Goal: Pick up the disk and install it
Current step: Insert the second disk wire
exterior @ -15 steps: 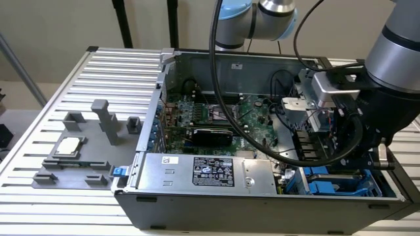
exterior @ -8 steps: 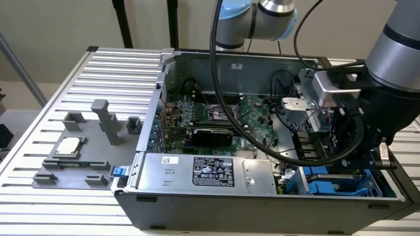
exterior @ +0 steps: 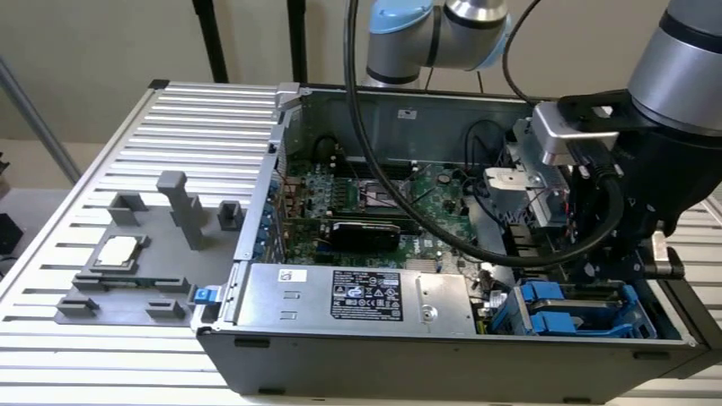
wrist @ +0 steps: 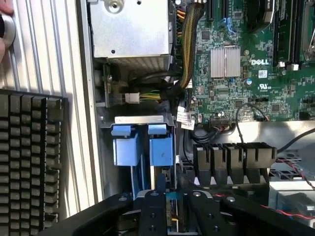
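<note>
open pc case [exterior: 451,351] on slatted table [exterior: 181,118], centre to 3 o'clock in exterior view. arm [exterior: 688,68] coming in from 1 o'clock, black wrist body reaching down into case at 4 o'clock corner, thick black cable [exterior: 485,245] looping across the interior.

motherboard [exterior: 373,199] lying flat on case floor, green, at frame centre; dell-marked in wrist view [wrist: 246,64], with small finned heatsink [wrist: 225,63]. black card [exterior: 361,233] just below board centre, toward 6 o'clock.

big silver box [exterior: 350,296] with black label along the near wall, 6 o'clock. in wrist view, its perforated end [wrist: 130,29] with yellow-black wire bundle [wrist: 189,44] running beside it.

drive bay [exterior: 581,309] at 4–5 o'clock of exterior view, right beside the silver box. disk [wrist: 162,147] seated edge-up in bay, blue carrier tab showing; second blue tab [wrist: 124,145] just beside it. same blue carriers visible in exterior view [exterior: 559,321].

gripper [wrist: 170,196] directly over the disk slot, black fingers [wrist: 153,211] straddling a thin edge with a teal strip between them. contact partly hidden by gripper body, so cannot tell for sure whether clenched on disk edge.

grey fixture [exterior: 135,262] on table at 9 o'clock, right beside case; small square silver chip [exterior: 118,251] sitting on it. blue tab [exterior: 203,294] at fixture's edge touching case corner.

black ribbed block [wrist: 29,152] outside the case wall in wrist view.
</note>
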`<state>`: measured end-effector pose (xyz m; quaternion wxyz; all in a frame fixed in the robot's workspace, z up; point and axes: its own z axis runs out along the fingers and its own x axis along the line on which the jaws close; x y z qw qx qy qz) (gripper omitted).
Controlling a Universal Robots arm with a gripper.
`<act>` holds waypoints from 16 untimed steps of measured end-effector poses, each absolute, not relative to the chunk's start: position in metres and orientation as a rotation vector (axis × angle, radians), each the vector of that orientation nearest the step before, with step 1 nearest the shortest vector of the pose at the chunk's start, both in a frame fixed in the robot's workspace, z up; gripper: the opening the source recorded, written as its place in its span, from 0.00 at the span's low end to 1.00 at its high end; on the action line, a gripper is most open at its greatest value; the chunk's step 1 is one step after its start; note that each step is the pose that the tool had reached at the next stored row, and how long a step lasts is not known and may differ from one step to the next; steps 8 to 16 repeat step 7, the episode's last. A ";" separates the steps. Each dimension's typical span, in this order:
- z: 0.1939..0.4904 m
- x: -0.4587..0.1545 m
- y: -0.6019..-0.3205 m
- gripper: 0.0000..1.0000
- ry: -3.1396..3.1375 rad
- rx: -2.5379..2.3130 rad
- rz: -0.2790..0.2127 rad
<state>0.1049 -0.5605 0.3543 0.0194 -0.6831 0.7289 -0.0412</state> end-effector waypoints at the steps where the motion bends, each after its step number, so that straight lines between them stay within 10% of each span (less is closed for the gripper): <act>1: 0.354 0.105 -0.561 1.00 2.261 -2.119 -0.125; 16: 0.355 0.105 -0.561 1.00 2.264 -2.115 -0.125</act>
